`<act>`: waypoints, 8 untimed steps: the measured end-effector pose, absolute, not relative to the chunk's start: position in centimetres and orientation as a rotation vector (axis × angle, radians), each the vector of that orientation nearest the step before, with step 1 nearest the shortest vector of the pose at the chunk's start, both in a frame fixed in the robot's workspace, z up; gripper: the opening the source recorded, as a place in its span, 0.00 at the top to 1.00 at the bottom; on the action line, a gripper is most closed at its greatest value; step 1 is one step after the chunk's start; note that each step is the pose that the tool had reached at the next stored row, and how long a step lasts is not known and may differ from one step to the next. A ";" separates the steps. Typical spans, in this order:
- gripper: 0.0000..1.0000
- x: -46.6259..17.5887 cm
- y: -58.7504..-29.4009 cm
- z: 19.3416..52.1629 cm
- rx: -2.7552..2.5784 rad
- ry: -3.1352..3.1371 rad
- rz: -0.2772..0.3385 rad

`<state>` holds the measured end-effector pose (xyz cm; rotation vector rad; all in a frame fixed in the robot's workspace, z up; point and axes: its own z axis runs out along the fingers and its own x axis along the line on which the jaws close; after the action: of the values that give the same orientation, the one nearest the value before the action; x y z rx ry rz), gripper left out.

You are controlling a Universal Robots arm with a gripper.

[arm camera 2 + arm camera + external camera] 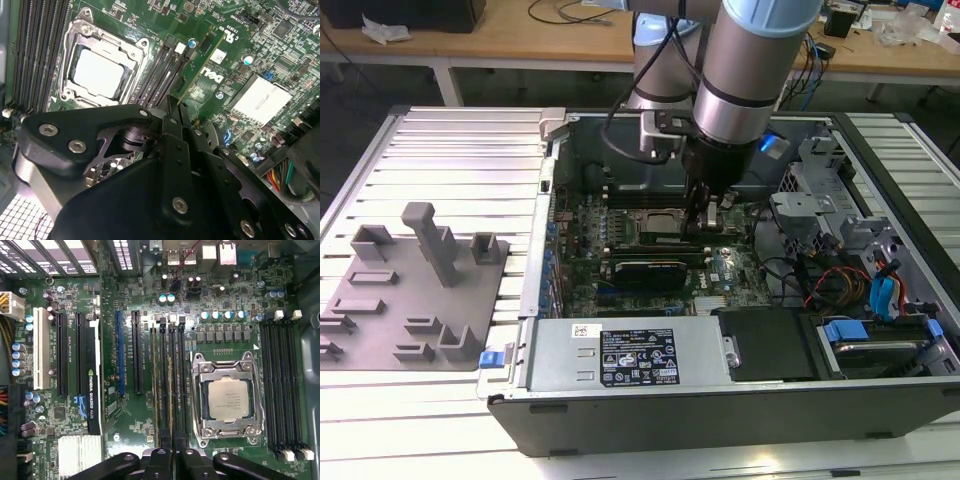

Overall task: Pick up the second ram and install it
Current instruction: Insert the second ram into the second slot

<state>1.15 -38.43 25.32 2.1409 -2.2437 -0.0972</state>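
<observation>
Claw [705, 222] is down inside the open PC case [720, 400] in the exterior view, arm [750, 70] coming straight down so the module goes in vertical; fingertips sit over the memory slots just right of the CPU socket [655, 220], too crowded there to read the grip. Grey fixture plate [410, 290] lies well apart on the ribbed tabletop [450, 150] at the exterior view's left, none of its blocks holding a green stick that I can make out. Second wrist view: claw [175, 107] fingers closed down narrow, pinching the second ram [202, 65] by its edge; the green board runs away from the fingertips parallel to the black slots [162, 70], lined up lengthwise so the edge connector can meet a slot. It lies beside the socket's bare chip [97, 72], on the side toward the silver heatsink [257, 100]. Whether it's seated or only resting on the slot, can't tell. First wrist view: claw [172, 456] fingers nearly together, centred on the slot bank [170, 385] between the long black card slots and the CPU socket [226, 397]; a thin stick edge runs up from between the fingers, along the slots. White end clips [172, 319] at the far end of that bank; whether they're latched I can't tell. A second four-slot bank [282, 390] sits on the other side of the socket.
</observation>
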 end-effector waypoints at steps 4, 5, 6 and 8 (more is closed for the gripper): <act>0.87 0.1 -38.4 25.2 2.144 -2.241 -0.097; 0.87 -0.3 -38.4 25.1 2.153 -2.232 -0.097; 0.87 -0.6 -38.4 25.0 2.159 -2.226 -0.097; 0.87 -1.5 -38.4 24.8 2.166 -2.218 -0.097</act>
<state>-1.50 -38.43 24.80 2.1663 -2.2184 -0.0966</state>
